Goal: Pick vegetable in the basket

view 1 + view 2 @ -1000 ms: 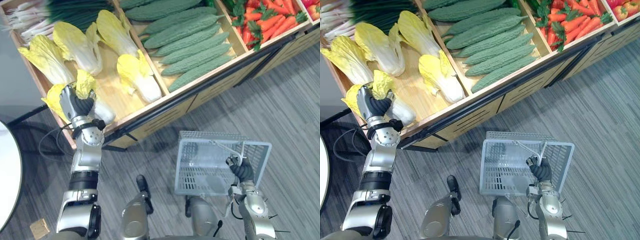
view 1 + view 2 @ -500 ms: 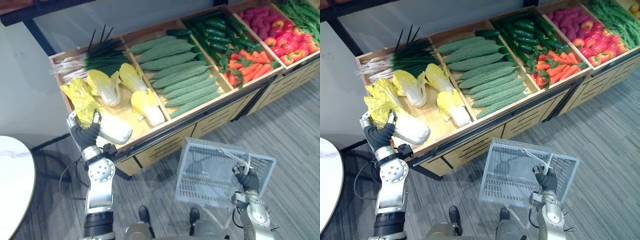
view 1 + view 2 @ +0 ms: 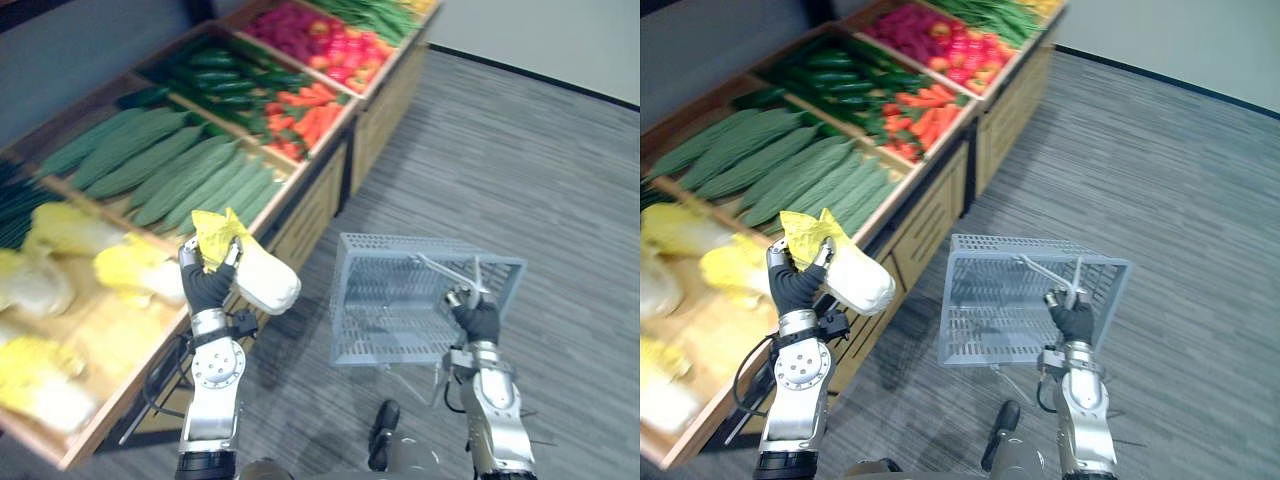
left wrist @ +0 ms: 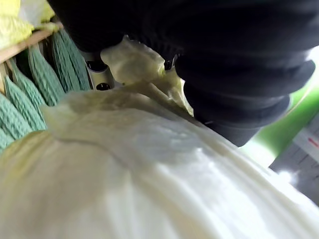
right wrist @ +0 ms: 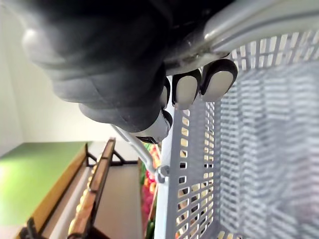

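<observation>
My left hand point(image 3: 207, 285) is shut on a napa cabbage point(image 3: 258, 275), white at the base and yellow at the leaves, and holds it up in the air in front of the wooden stand point(image 3: 310, 205), left of the basket. The cabbage point(image 4: 149, 174) lies close against the left wrist view. My right hand point(image 3: 476, 319) is shut on the handle of a grey plastic basket point(image 3: 400, 300), which hangs tilted with its open side toward the cabbage. Its mesh wall point(image 5: 259, 149) lies beside the curled fingers point(image 5: 187, 87). Nothing lies inside it.
The wooden stand holds more napa cabbages point(image 3: 60, 260), green bitter gourds point(image 3: 170, 170), cucumbers point(image 3: 215, 75), carrots point(image 3: 310, 115) and red produce point(image 3: 310, 35) in separate bins. Grey striped floor point(image 3: 520, 160) stretches to the right of the stand.
The camera has swung right, so the stand now runs up the left. My left hand has lifted the cabbage out of its bin and carried it toward the basket. The right hand still holds the handle.
</observation>
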